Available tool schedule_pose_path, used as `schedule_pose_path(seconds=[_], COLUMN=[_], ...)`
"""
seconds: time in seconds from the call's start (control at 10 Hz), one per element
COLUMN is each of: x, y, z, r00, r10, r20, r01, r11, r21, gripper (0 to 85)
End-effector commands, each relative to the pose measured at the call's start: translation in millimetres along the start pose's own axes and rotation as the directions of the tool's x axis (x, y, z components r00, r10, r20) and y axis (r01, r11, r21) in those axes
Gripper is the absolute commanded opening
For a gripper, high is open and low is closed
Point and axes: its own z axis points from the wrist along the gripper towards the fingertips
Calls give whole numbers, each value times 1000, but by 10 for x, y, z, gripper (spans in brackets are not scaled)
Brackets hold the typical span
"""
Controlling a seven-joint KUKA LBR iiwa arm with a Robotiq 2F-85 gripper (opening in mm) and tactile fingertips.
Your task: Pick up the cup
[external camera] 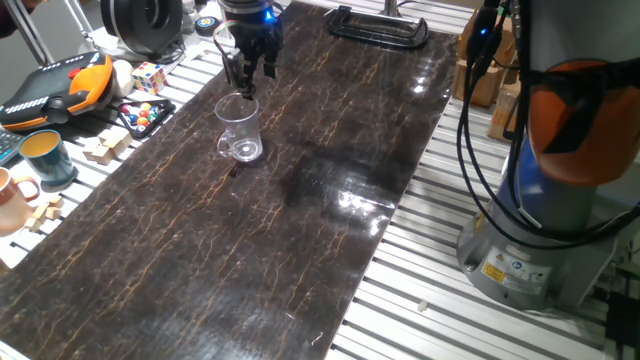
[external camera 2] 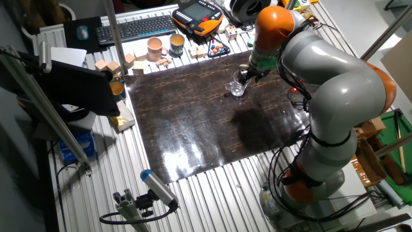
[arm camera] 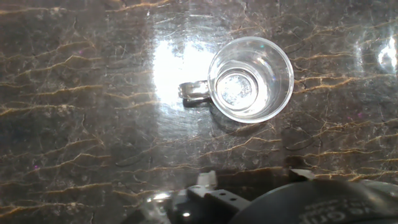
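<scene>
The cup point(external camera: 240, 130) is a small clear glass mug that stands upright on the dark marble-patterned tabletop point(external camera: 250, 240), with its handle towards the front left. It also shows in the other fixed view point(external camera 2: 237, 87) and, from above, in the hand view point(arm camera: 250, 78), handle to the left. My gripper point(external camera: 247, 78) hangs just above and behind the cup's rim, fingers pointing down and apart, holding nothing. In the other fixed view the gripper point(external camera 2: 244, 74) is right over the cup. The fingertips show at the bottom of the hand view.
Left of the tabletop are a teal mug point(external camera: 46, 156), a pink mug point(external camera: 10, 196), wooden blocks point(external camera: 105, 148), a Rubik's cube point(external camera: 148, 77) and an orange teach pendant point(external camera: 60, 85). A black clamp point(external camera: 378, 25) lies at the far end. The robot base point(external camera: 545, 200) stands at the right.
</scene>
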Motion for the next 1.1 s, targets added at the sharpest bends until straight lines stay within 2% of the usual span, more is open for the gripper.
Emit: schedule_pose_path(seconds=[0.0, 0.6, 0.7, 1.0], x=[-1, -17, -21, -49], y=[0, 5, 16, 106], z=[1, 23, 36, 119], r00=[1000, 1000, 999, 989], r10=[3, 21, 43, 145], r20=[0, -8, -15, -35], r01=[-3, -21, -43, -145], r11=[1000, 1000, 999, 989], r21=[0, -2, -15, -14], gripper=[10, 10, 10, 10])
